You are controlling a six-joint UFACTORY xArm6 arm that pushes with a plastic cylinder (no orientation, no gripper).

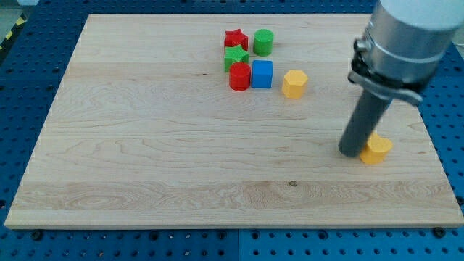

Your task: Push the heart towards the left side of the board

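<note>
My tip [351, 154] has no jaws, just a bare rod touching the yellow heart [376, 149] at its nine o'clock. Light, slick; I'd push from three o'clock.

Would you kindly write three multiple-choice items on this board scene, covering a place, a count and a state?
1. Where is my tip?
A. among the cluster at the view's top
B. beside the yellow block at the view's right
C. off the board

2. How many red blocks show?
A. one
B. two
C. three

3. The blue cube is
A. touching the red cylinder
B. stacked on another block
C. alone at the view's bottom

Answers: 1 B, the rod's end meets that block's left edge; 2 B, the red star and the cylinder; 3 A, they sit side by side with no gap.
</note>
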